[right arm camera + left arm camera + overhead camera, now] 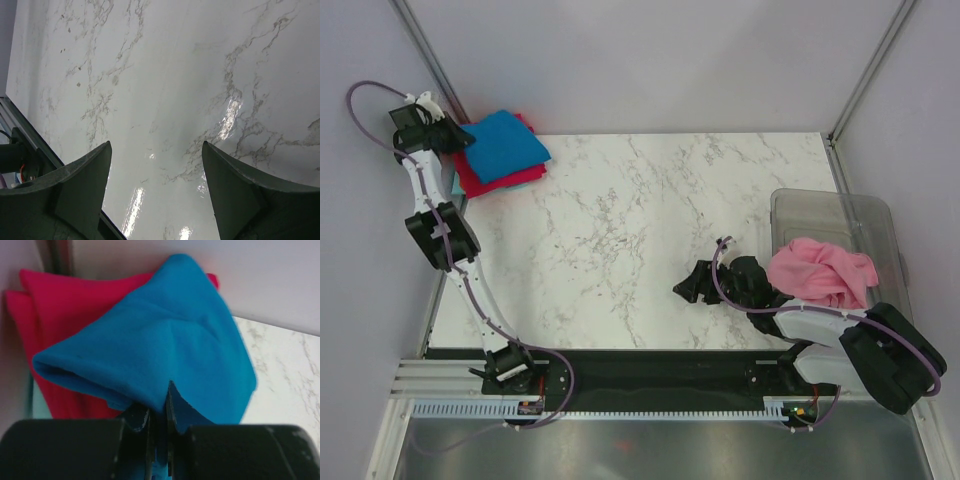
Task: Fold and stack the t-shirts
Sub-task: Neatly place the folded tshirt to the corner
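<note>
A folded bright blue t-shirt (505,146) lies on top of a folded crimson red t-shirt (472,182) at the table's far left corner, with a pale teal edge (527,182) showing under them. My left gripper (453,138) is shut on the left edge of the blue shirt (165,345), over the red shirt (65,305). A crumpled pink t-shirt (820,272) lies in the clear plastic tub (865,215) at the right. My right gripper (686,290) is open and empty above the bare table (165,80), left of the tub.
The marble table top (650,240) spreads between the stack and the tub. Grey walls and metal corner posts (430,60) close the back and sides. The arm bases sit on a black rail (650,375) at the near edge.
</note>
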Tool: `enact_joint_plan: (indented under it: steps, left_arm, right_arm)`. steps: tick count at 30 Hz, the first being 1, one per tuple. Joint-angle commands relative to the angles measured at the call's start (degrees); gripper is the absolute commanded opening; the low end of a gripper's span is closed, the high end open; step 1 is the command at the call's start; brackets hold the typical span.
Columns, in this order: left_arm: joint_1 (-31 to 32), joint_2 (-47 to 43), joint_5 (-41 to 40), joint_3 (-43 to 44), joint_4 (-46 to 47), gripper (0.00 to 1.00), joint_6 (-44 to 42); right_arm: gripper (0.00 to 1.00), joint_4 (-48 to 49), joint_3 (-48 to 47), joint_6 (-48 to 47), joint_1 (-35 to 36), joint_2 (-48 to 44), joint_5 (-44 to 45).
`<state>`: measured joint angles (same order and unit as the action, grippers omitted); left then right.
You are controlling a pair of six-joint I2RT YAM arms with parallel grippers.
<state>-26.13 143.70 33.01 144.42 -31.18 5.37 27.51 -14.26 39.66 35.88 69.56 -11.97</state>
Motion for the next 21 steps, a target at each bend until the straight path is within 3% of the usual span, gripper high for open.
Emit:
enact_joint_plan:
  steps: [1,6,11,13,14,15,16,21]
  left_arm:
    - [-1.29,1.14,1.01,-1.50,7.08,0.13,4.30]
    - [-1.20,1.93,-10.23,-4.41,12.19,0.18,3.77]
    - [-0.94,3.17,-15.95,-4.41,16.23,0.22,2.99]
    - [0.11,3.60,-18.85,-4.23,18.78,0.28,1.93]
    - [0.64,3.87,-19.82,-3.97,19.66,0.35,0.97]
    - [1.60,4.22,-20.96,-2.93,20.19,0.62,0.44]
    - [1.96,4.31,-21.50,-2.65,20.63,0.98,0.26]
    - [3.72,-1.48,-25.98,-5.27,17.21,1.00,3.06]
  right_arm:
    - [0.81,3.34,0.29,-0.46,0.16,-0.65,-0.43]
    - [0.81,3.69,0.46,-0.20,0.16,-0.92,-0.34]
    - [0.81,3.96,0.81,-0.02,0.16,-1.53,0.45]
    - [0.81,3.96,0.99,0.15,0.16,-1.71,0.72]
    - [0.81,3.96,0.99,0.16,0.16,-1.80,0.80]
    - [0.81,4.04,0.99,0.24,0.16,-1.88,1.07]
    - [0.81,4.05,0.99,0.24,0.16,-1.88,1.16]
    - [0.81,4.05,0.46,-0.11,0.07,-1.09,0.72]
